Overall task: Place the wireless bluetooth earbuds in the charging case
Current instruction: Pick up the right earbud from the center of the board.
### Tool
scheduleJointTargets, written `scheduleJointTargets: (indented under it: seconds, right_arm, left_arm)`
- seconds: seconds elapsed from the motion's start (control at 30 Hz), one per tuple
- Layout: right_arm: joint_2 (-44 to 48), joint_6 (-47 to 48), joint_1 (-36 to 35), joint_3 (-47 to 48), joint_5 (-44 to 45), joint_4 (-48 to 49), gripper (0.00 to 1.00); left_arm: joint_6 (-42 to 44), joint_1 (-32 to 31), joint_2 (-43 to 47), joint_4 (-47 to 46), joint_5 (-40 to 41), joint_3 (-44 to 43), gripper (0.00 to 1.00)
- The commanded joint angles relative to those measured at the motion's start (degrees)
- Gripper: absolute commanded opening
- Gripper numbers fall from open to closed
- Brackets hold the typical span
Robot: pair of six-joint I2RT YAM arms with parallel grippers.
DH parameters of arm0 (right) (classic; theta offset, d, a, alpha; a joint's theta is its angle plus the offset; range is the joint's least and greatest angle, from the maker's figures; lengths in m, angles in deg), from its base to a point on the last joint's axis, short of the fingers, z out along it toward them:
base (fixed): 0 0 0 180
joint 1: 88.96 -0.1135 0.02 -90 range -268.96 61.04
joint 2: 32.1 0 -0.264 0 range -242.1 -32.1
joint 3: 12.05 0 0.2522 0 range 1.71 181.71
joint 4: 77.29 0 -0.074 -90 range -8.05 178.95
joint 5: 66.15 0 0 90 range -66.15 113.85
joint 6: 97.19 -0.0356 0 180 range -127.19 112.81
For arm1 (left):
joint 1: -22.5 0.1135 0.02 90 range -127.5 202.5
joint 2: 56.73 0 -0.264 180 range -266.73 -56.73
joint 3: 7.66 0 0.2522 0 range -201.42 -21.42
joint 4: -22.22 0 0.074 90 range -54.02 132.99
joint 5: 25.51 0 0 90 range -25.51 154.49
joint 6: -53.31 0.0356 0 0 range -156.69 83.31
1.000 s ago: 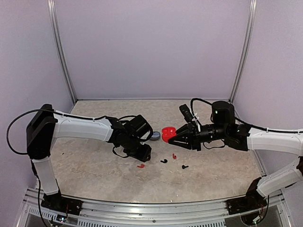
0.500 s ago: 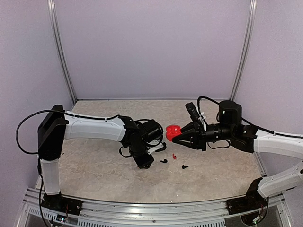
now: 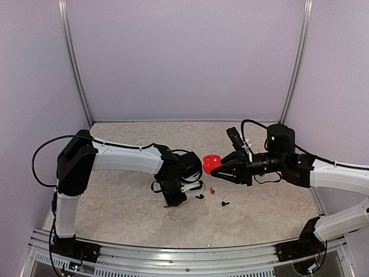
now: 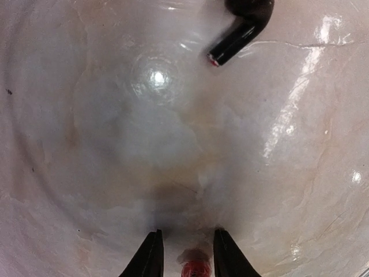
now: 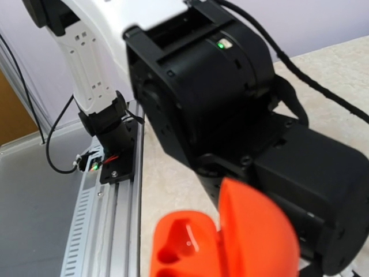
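- Across the middle of the counter (image 3: 115, 213) is where all the work sits. The walls (image 3: 184, 57) at 9, 12 and 3 o'clock and the rail (image 3: 173, 254) at 6 o'clock are all well away from the small parts, so nothing lies near an edge.
- The left arm (image 3: 127, 160) and right arm (image 3: 334, 173) meet wrist to wrist. In the right wrist view the left wrist looms just behind the case, so room between them looks tight, and I judge a bump to be the main risk.
- The red case (image 3: 210, 162) hangs above the counter, lid open, pinched in the right claw (image 3: 218, 167). The sockets I can see look empty, so no earbud seems to be seated in it yet.
- The left claw (image 4: 189, 254) points down at the counter, at 7 o'clock from the case. Its tips stand narrowly apart with a red earbud (image 4: 195, 268) between them, and no firm pinch shows. This looks like the pickup step, early in the job.
- A second red earbud (image 3: 212, 190) lies loose at 6 o'clock from the case.
- One black earbud (image 3: 199, 196) lies just at 3 o'clock from the left claw, and another black earbud (image 3: 225, 203) lies farther the same way. No grey earbuds show.
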Motion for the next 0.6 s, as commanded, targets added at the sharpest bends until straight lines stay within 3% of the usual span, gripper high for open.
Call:
scheduleJointTargets:
  seconds: [0.0, 0.17, 0.57]
  right_arm:
    - [1.4, 0.5, 0.7, -0.5, 0.5, -0.6, 0.10]
    - [1.2, 0.3, 0.7, -0.7, 0.3, -0.2, 0.10]
    - [1.1, 0.2, 0.7, -0.7, 0.3, -0.1, 0.10]
  left_arm:
    - [0.1, 0.9, -0.9, 2.3, 1.0, -0.5, 0.33]
    - [-0.8, 1.6, 1.2, 2.7, 0.4, 1.6, 0.38]
    - [-2.6, 2.4, 3.7, 2.8, -2.8, 5.3, 0.33]
